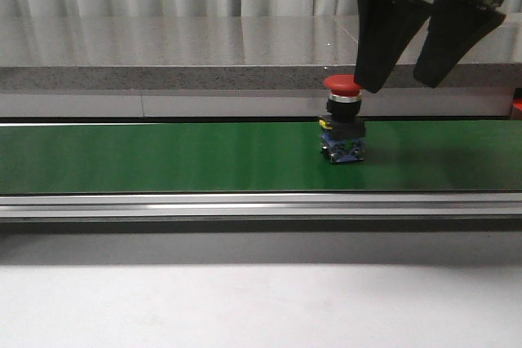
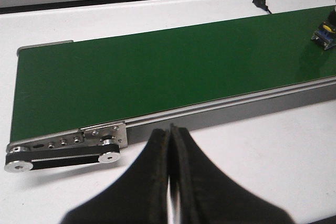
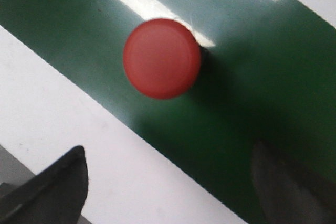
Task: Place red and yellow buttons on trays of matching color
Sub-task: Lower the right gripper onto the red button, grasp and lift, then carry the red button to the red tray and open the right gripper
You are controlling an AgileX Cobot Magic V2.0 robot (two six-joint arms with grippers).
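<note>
A red button [image 1: 342, 120] with a red mushroom cap, black collar and blue base stands upright on the green conveyor belt [image 1: 163, 156]. My right gripper [image 1: 401, 79] hangs open just above and to the right of it, fingers apart, nothing held. From the right wrist view I look straight down on the red cap [image 3: 162, 58], with the dark fingertips [image 3: 58, 187] wide apart. My left gripper [image 2: 170, 132] is shut and empty over the white table, near the belt's left end. The button's base [image 2: 325, 31] shows at that view's edge. No yellow button or trays show.
The belt has a metal rail [image 1: 261, 204] along its front and a roller bracket [image 2: 68, 148] at its left end. A grey counter [image 1: 163, 55] runs behind it. White table [image 1: 245, 307] lies in front. A black plug [image 2: 261, 3] lies beyond the belt.
</note>
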